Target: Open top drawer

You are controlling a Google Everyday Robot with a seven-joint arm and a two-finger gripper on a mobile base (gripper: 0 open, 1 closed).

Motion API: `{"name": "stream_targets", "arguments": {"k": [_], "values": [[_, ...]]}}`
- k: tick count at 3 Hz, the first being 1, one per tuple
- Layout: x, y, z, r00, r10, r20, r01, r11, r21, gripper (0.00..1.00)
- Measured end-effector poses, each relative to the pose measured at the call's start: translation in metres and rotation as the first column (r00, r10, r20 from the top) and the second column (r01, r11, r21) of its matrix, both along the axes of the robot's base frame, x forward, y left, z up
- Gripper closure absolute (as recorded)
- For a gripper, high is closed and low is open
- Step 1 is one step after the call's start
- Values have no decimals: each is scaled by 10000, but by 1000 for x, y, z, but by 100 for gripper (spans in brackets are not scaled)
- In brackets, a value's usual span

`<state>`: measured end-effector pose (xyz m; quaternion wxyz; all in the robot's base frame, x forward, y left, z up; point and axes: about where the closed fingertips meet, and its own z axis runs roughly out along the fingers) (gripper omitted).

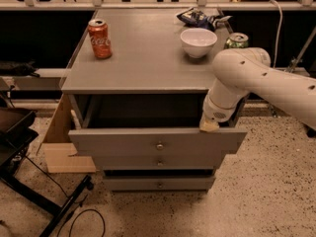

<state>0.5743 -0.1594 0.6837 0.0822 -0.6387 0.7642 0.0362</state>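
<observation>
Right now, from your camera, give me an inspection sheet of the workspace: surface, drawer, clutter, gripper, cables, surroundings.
Surface: grey cabinet top, partly occupied.
Job's things: top drawer pulled partway out; knob at its front centre.
Clutter: red soda can upright back left; white bowl, green can and crumpled bag back right.
Gripper: gripper at the right end of the drawer front's top edge, off the knob.
Cables: black cable on the floor, lower left; pale cable at right rear.
Surroundings: cardboard sheet left of the cabinet; black stand lower left; speckled floor.
</observation>
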Motion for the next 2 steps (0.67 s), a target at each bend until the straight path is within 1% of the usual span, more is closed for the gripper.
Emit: {"name": "stream_targets", "arguments": {"k": [1, 2], "values": [[2, 0, 1, 10000, 1, -1, -1, 10000, 0, 100], [2, 0, 1, 10000, 1, -2, -1, 10000, 0, 73]]}}
